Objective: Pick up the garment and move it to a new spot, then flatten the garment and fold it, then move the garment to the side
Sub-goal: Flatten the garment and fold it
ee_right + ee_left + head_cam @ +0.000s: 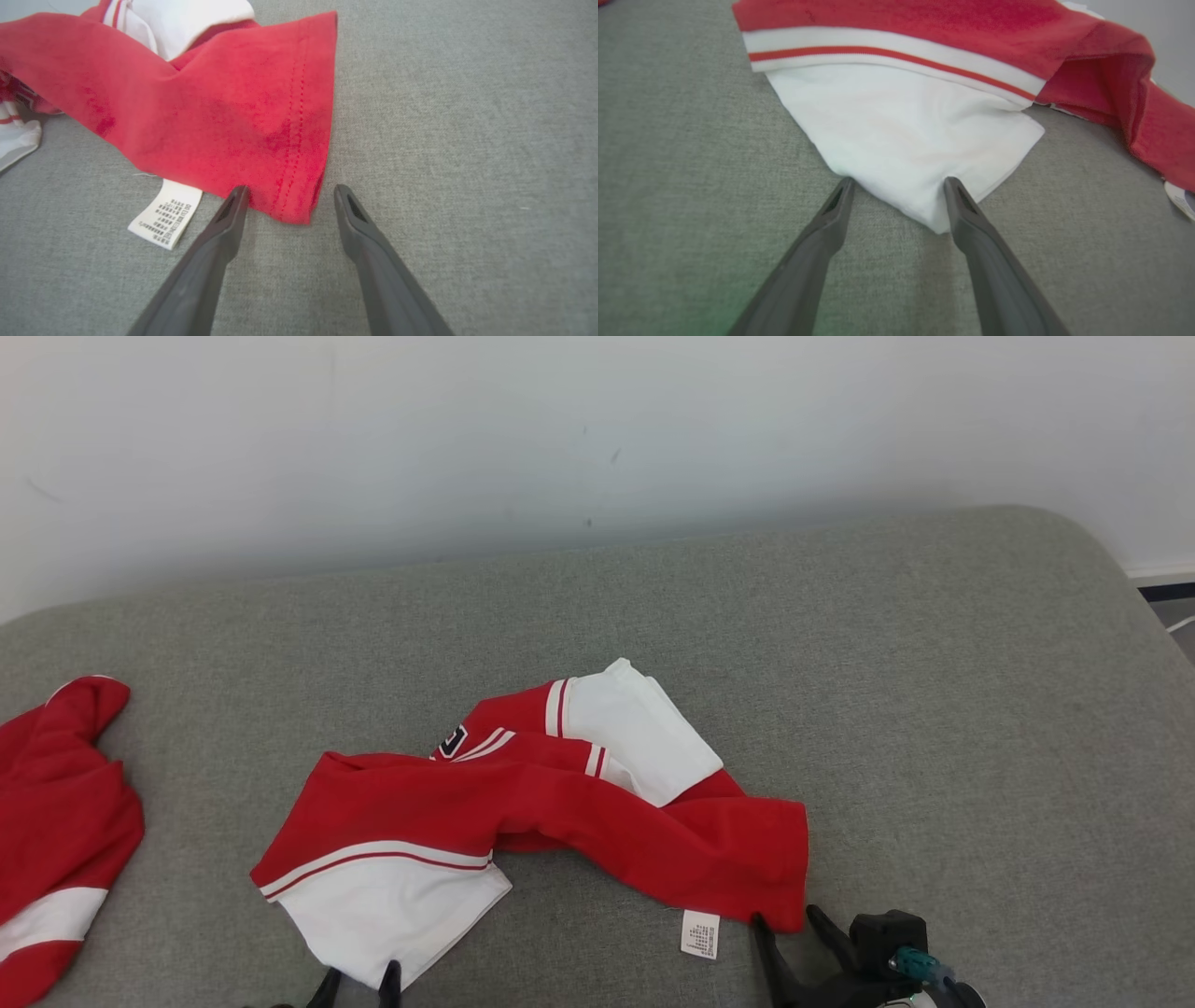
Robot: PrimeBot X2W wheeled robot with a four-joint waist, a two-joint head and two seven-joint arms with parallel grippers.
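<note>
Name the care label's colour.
The care label is white with dark print; clearest in right wrist view.

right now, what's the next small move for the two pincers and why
Probably shut both pincers. The left pincer stands open astride the white corner of the shirt, and the right pincer stands open astride its red hem corner, so both look placed to grip for the lift.

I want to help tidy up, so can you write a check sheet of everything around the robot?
Surface: grey fabric cushion, wide.
Job's things: red and white shirt, crumpled, care label showing.
Clutter: second red and white garment at the left edge.
Claws: left claw open astride the white corner; right claw open astride the red hem corner.
Cables: perhaps a white cable far right; unclear.
Surroundings: white wall, faintly marked.
</note>
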